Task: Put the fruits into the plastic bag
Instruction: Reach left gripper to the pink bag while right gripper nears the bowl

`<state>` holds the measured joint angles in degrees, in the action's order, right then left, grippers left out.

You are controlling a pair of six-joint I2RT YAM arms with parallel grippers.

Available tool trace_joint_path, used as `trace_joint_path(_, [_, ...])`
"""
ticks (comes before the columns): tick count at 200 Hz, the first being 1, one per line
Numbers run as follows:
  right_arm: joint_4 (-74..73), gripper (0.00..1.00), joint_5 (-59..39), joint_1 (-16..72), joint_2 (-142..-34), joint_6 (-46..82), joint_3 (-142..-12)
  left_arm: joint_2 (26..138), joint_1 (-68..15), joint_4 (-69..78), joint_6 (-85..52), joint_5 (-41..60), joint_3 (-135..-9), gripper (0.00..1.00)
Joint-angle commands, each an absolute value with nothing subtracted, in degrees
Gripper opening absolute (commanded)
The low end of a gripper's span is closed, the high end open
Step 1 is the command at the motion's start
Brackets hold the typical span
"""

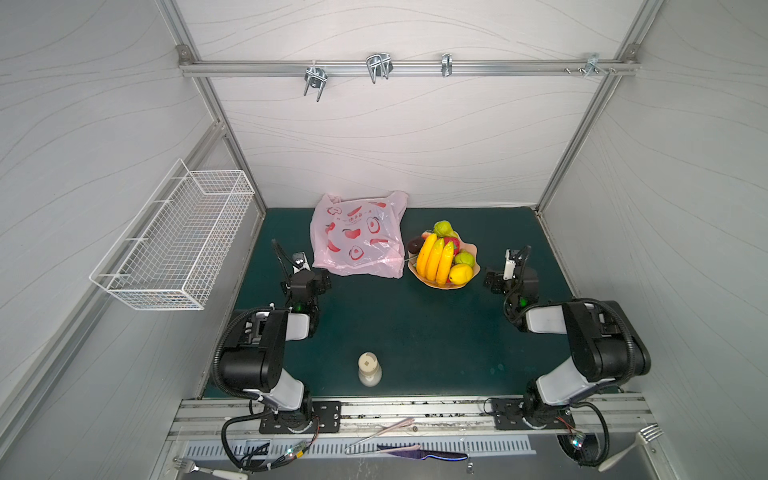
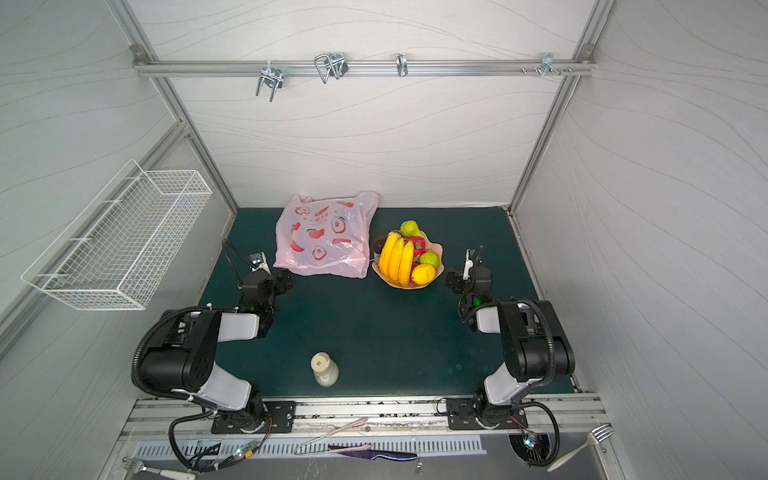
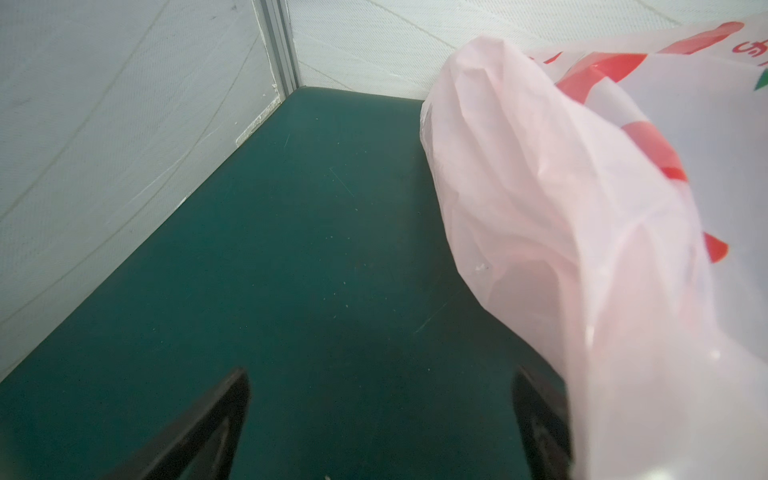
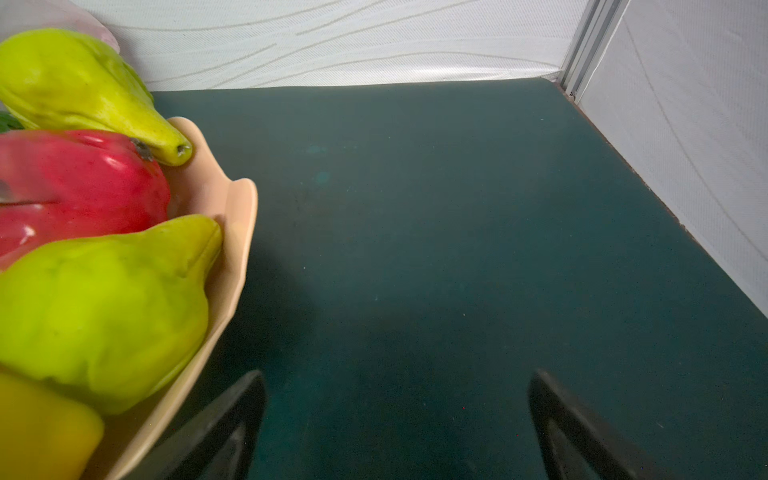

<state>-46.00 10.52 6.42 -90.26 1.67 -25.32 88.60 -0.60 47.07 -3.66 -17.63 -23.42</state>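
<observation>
The plastic bag (image 1: 359, 239) lies crumpled on the green bench (image 1: 395, 332) close to the back wall. Just to its right, in both top views, the fruits (image 2: 405, 257) are all heaped in a peach scalloped dish (image 1: 473, 251), none of them in the bag. The bananas (image 1: 434, 259) lie across the middle and a lemon (image 1: 460, 274) sits at the dish's near edge.

The left claw (image 3: 380, 382) stands spread wide and empty, low over bare bench at the bag's left side. The bag's pink fold billows against one of its fingers, possibly brushing it, though the wrist view is too close to be sure.

The right claw (image 4: 397, 378) is likewise spread wide with nothing in it, over bare bench to the right of the dish. The dish's rim lies just beside one finger, and a green pear (image 4: 104, 307) is the nearest fruit.
</observation>
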Motion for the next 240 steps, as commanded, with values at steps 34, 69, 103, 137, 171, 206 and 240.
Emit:
trace_joint_path(34, [-34.73, 0.99, 14.66, 9.28, -82.44, 0.09, -27.69, 85.03, -0.98, 44.83, -2.50, -16.27, -24.75, 1.00])
trace_joint_path(69, [-22.31, 0.99, 18.35, 13.73, -71.61, 0.31, -28.77, 74.97, -2.53, 35.21, -2.71, -17.63, -24.90, 1.00])
trace_joint_path(103, [-7.76, 0.99, 18.76, 14.60, -61.67, 5.68, -31.33, 65.61, -2.72, 22.68, -12.97, -13.58, -27.08, 1.00])
trace_joint_path(137, [14.25, 0.99, 8.43, 13.18, -56.03, 15.32, -40.88, 61.00, -4.70, 3.46, -22.72, -10.29, -35.15, 1.00])
trace_joint_path(171, [26.82, 0.99, -7.49, 11.01, -51.44, 16.67, -48.53, 58.85, -5.36, -13.90, -31.01, -7.05, -42.83, 0.99])
trace_joint_path(206, [34.68, 0.99, -21.13, 10.01, -50.92, 17.50, -53.89, 61.65, -7.09, -32.51, -36.29, -0.13, -55.17, 1.00])
trace_joint_path(240, [40.18, 0.99, -26.89, 10.11, -52.08, 17.50, -57.90, 70.84, -15.43, -46.14, -40.23, 5.11, -68.91, 1.00])
